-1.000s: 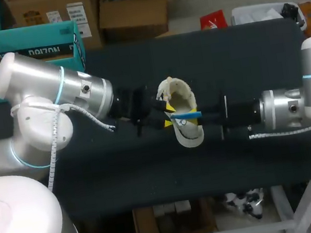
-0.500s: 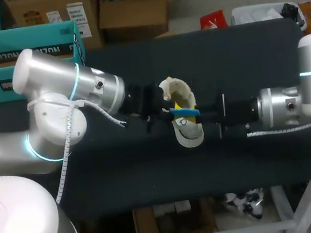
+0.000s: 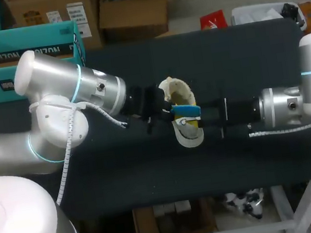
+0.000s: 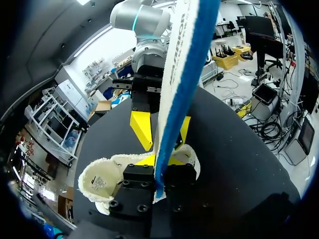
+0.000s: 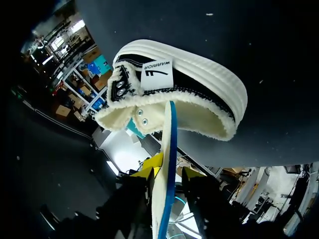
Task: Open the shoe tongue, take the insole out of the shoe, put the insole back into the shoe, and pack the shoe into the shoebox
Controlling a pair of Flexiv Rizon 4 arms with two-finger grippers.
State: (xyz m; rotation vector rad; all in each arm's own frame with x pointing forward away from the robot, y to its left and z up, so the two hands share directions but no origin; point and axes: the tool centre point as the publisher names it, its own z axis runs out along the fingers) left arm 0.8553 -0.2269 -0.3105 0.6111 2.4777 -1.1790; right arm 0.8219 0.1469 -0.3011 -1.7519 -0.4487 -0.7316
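A cream fleece-lined shoe [image 3: 176, 93] stands upright mid-table. The blue-and-white insole [image 3: 187, 111] is held above its opening. My left gripper [image 3: 169, 113] is at the shoe's left side, shut on the insole. In the left wrist view the insole [image 4: 184, 64] runs up from between that gripper [image 4: 158, 175], with the shoe [image 4: 107, 181] beside it. My right gripper [image 3: 199, 119] comes from the right. In the right wrist view its yellow tips [image 5: 169, 172] stand apart on either side of the insole [image 5: 167, 139], lower in the picture than the shoe [image 5: 184, 84].
The teal shoebox [image 3: 25, 53] stands open at the back left corner. The black table cover [image 3: 240, 58] stretches bare behind and in front of the shoe. Both arms meet over the middle.
My left arm has moved right to the shoe and its gripper has shut on the insole. My right gripper's fingers have parted from the insole.
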